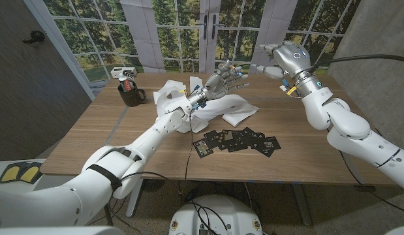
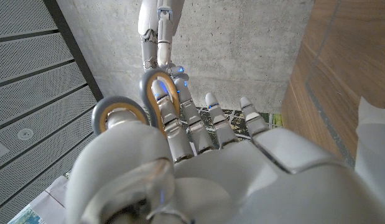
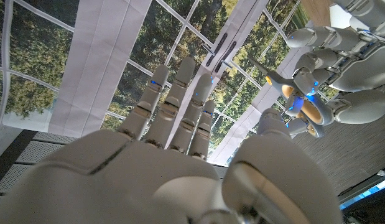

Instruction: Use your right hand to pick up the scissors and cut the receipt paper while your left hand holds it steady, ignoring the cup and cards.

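Observation:
Crumpled white receipt paper (image 1: 232,108) lies at the middle of the wooden table (image 1: 306,153). Above it my left hand (image 1: 218,83) is raised and holds the scissors (image 1: 232,72). Their grey handle loops with orange lining (image 2: 117,103) sit around that hand's fingers (image 2: 180,134). In the right wrist view the scissors (image 3: 280,81) point out from my left hand (image 3: 347,62). My right hand (image 1: 275,57) hovers in the air to the right of the scissors, fingers (image 3: 173,106) spread and nothing in it.
A black cup (image 1: 130,95) stands at the back left beside more crumpled white paper (image 1: 169,91). Several dark cards (image 1: 237,140) are scattered in front of the receipt. A white box (image 1: 120,72) sits at the table's far left edge.

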Available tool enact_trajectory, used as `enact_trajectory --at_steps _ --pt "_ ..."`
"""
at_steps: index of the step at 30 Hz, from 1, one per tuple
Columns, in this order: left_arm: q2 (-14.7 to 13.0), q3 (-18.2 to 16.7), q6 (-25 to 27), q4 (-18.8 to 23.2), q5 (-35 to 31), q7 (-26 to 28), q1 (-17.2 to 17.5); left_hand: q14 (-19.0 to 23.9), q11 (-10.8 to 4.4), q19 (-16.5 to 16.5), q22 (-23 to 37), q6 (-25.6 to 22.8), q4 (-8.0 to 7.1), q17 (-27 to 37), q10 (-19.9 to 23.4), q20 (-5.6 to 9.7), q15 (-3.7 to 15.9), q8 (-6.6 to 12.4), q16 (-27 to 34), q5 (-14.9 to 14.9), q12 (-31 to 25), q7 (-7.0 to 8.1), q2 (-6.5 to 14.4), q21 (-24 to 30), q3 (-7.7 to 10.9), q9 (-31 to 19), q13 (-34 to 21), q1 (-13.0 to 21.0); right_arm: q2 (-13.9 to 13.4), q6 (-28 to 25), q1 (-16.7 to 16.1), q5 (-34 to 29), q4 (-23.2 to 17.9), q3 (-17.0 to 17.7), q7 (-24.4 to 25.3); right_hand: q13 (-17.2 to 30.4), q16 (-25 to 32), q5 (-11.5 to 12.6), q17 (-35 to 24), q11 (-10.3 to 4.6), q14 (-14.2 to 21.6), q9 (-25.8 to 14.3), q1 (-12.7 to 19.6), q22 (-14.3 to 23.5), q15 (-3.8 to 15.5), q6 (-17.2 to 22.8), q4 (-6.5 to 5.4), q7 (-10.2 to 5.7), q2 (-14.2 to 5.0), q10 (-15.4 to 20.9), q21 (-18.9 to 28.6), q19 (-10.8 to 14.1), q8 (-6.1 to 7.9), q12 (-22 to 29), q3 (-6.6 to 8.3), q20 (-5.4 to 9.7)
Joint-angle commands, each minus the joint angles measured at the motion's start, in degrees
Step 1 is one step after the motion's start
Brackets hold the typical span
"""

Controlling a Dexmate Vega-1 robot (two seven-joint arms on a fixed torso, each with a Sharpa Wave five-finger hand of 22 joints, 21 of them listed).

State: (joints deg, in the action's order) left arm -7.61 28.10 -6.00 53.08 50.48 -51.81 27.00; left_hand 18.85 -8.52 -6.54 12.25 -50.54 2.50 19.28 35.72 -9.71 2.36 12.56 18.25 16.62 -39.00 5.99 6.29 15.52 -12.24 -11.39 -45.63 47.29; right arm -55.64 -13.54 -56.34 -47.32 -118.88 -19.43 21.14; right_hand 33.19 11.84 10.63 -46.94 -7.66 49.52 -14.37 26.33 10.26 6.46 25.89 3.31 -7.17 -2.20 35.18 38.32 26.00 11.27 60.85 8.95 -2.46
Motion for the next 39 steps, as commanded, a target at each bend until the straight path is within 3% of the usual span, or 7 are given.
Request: enact_trajectory --at_steps 1,15,29,36,39 --pt "-1.08 0.29 -0.27 4.12 0.43 2.92 2.03 1.04 -3.65 -0.42 -0.05 -1.65 0.38 0.47 4.48 0.1 2.99 0.69 0.39 -0.21 -1.17 -0.04 0.15 0.36 -0.03 -0.55 -1.12 0.79 -0.36 0.62 -0.24 0.44 0.03 0.72 0.86 -0.07 0.0 0.36 -0.16 0.16 -0.28 -0.01 -0.53 0.24 6.03 -0.26 0.27 0.22 -0.03 0.0 -0.28 0.66 0.06 0.27 0.15 -0.02" --pt "-1.41 0.61 -1.7 4.69 0.62 3.3 2.36 2.76 -3.7 -0.99 -0.06 -3.91 0.67 1.18 6.23 0.41 4.12 1.52 0.79 -0.73 -3.42 -0.02 0.42 0.57 0.0 -1.44 -2.84 1.61 -0.53 -0.22 -1.11 -0.08 -0.98 1.46 0.95 -0.66 0.06 0.35 -0.02 0.23 -0.22 0.09 -0.92 0.26 5.99 -0.76 0.31 0.49 0.05 -0.08 -0.66 0.83 -0.09 0.18 0.07 -0.15" --pt "-5.12 0.91 -2.02 12.3 -0.09 6.51 5.88 3.14 -3.71 -1.03 -0.05 -4.41 0.72 1.41 6.28 0.32 3.77 1.66 0.77 -0.96 -3.71 -0.24 0.38 0.58 -0.11 -1.72 -3.01 1.76 -0.57 -1.48 -2.55 -0.43 -2.38 2.61 1.16 -1.05 0.07 0.32 0.13 0.38 -0.26 0.23 -1.46 0.28 5.89 -0.92 0.33 0.63 0.28 -0.23 -1.09 1.08 -0.05 0.23 -0.11 -0.18" --pt "-6.97 1.22 -3.18 14.97 -0.77 8.25 7.57 3.29 -3.64 -0.94 -0.06 -4.99 0.18 1.62 6.47 0.34 3.73 1.73 0.57 -1.43 -3.75 -0.51 -1.8 0.53 -1.81 -1.9 -2.59 -0.01 -0.8 -1.37 -2.73 -0.36 -2.89 2.98 0.77 -1.19 0.1 0.3 0.2 0.36 -0.27 0.3 -2.09 0.29 5.89 -1.03 0.18 0.67 0.5 -0.27 -1.35 1.14 -0.04 0.31 -0.37 -0.34" --pt "-7.62 1.32 -3.63 15.72 -0.92 8.73 8.15 3.35 -3.63 -0.86 -0.05 -5.41 -0.52 1.85 6.71 0.27 3.78 1.53 0.44 -1.5 -3.77 -0.55 -3.43 0.48 -3.33 -1.69 -2.17 -1.86 -0.88 -1.25 -2.75 -0.36 -3.06 3.08 0.59 -1.33 0.12 0.3 0.22 0.43 -0.25 0.32 -2.26 0.29 5.9 -1.06 0.15 0.69 0.59 -0.22 -1.43 1.15 -0.04 0.3 -0.45 -0.4"
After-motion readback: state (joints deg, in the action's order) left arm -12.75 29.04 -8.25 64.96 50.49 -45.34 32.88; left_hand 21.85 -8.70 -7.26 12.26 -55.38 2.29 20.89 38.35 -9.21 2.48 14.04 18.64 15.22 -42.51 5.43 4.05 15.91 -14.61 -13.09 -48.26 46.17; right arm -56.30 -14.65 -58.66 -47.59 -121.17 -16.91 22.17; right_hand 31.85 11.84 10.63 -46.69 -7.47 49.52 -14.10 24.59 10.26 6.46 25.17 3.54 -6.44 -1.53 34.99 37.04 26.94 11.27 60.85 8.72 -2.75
